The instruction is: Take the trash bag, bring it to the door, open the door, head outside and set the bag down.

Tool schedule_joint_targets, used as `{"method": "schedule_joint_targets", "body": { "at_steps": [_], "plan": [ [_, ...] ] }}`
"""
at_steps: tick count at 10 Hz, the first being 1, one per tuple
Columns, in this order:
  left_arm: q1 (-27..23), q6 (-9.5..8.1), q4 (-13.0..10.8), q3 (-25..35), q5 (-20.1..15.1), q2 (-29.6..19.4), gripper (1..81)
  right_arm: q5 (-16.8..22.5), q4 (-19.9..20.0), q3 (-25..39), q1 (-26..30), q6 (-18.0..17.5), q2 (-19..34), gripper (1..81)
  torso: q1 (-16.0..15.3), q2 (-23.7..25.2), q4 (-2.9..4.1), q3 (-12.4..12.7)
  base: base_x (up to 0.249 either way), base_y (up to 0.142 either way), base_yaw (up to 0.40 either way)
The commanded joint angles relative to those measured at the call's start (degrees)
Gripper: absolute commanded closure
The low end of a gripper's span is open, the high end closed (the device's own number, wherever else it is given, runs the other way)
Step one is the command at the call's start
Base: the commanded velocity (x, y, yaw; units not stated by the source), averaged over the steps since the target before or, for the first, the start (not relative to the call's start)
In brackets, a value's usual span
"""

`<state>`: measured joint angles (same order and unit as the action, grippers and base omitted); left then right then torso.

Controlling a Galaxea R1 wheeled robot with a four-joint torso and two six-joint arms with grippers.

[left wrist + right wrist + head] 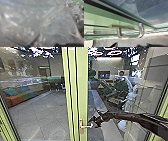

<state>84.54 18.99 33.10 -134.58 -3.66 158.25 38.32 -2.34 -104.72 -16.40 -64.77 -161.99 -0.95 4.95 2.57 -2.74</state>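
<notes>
The glass door point(75, 92) has a pale green frame, with a metal lever handle point(85, 126) low on it. My right gripper point(94, 122) reaches in from the right, close beside the handle's free end. In the right wrist view the bent handle point(130, 37) lies just beyond my right gripper point(132, 45), whose two dark fingertips stand well apart with the handle not between them. Crumpled see-through plastic of the trash bag point(28, 21) lies right up against the left wrist camera. How the left gripper holds the bag is hidden.
Through the glass are a tiled floor point(47, 114) and a bench with coloured cushions point(20, 94) on the left. A person point(121, 74) appears small behind the glass on the right, near dark chairs point(117, 92). Reflections overlie the panes.
</notes>
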Motion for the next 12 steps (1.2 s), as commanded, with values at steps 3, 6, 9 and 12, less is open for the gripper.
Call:
{"method": "schedule_joint_targets", "body": {
  "at_steps": [3, 6, 9, 12],
  "plan": [
    [-3.38, -0.27, 0.83, 0.37, -4.52, -0.82, 81.1, 1.41, 1.28, -8.63, 9.75, -0.36, -4.68, 1.0, 0.00, -0.02, 0.02, 0.00, 0.000, 0.000, 0.000],
    [-3.38, -0.36, 0.92, 0.37, -4.52, -0.91, 81.1, 1.24, 1.37, -11.20, 10.01, -0.45, -5.65, 1.0, -0.02, -0.02, 0.02, 0.00, 0.000, 0.000, 0.000],
    [-3.37, -0.36, 1.27, 0.37, -4.52, -1.00, 81.1, 1.41, 4.80, -17.62, 9.66, -0.36, -8.73, 1.0, -0.02, -0.02, 0.02, 0.00, 0.000, 0.000, 0.000],
    [-3.37, -0.36, 1.27, 0.37, -4.52, -0.91, 81.1, 1.50, 4.80, -19.46, 9.05, -0.36, -10.48, 1.0, -0.02, -0.02, 0.02, -0.02, 0.000, 0.000, 0.000]
  ]
}}
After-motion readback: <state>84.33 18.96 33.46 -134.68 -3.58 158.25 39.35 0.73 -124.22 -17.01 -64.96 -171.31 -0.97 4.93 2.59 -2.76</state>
